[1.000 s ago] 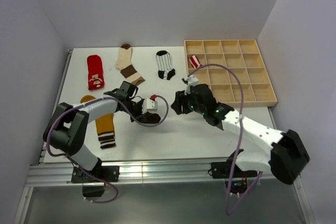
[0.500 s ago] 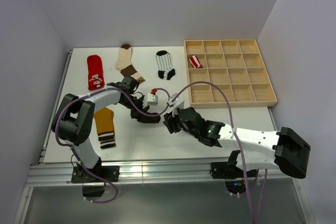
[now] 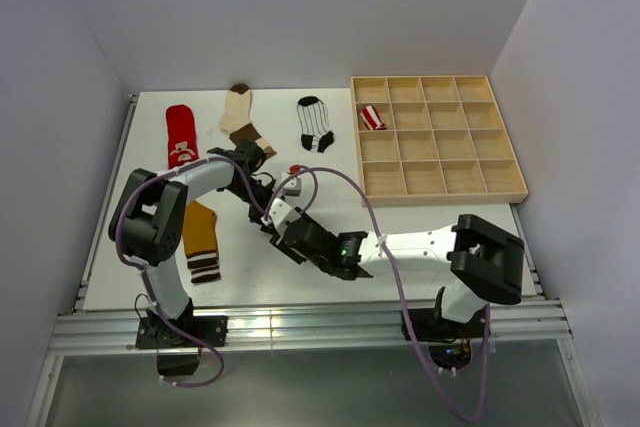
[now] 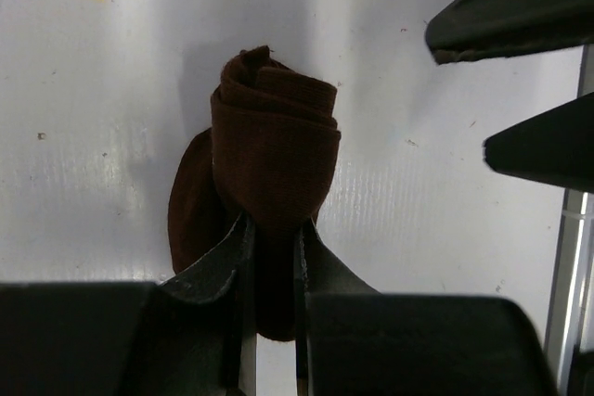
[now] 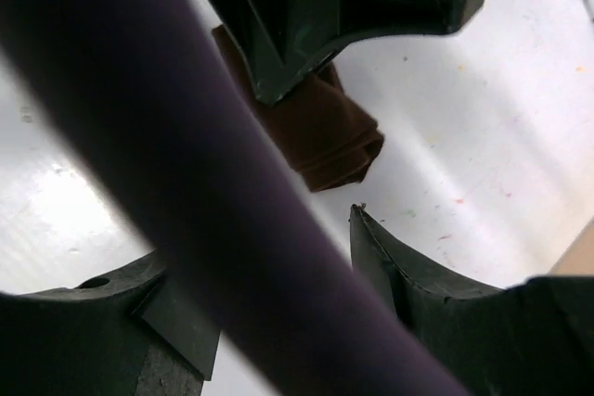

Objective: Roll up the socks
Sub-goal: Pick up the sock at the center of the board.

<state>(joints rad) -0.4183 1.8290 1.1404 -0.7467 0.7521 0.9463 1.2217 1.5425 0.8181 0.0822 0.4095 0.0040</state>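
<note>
My left gripper [image 4: 272, 257] is shut on the rolled dark brown sock [image 4: 274, 155], which rests on the white table. In the top view the left gripper [image 3: 268, 209] and my right gripper [image 3: 288, 237] meet at the table's middle and hide that sock. The right gripper [image 5: 278, 257] is open, its jaws just short of the brown sock [image 5: 325, 136]. A red-white striped sock [image 3: 372, 118] lies in a tray compartment. The red patterned sock [image 3: 181, 137], cream-and-brown sock [image 3: 243, 119], white black-striped sock [image 3: 316, 124] and mustard sock [image 3: 200, 237] lie flat.
A wooden compartment tray [image 3: 445, 194] stands at the back right. A purple cable [image 5: 186, 155] crosses the right wrist view and covers much of it. The right gripper's fingers [image 4: 520, 6] show at the right edge of the left wrist view.
My right arm has swung left from beside the tray and come low to the left gripper. The left gripper has stayed in place with the brown sock.
</note>
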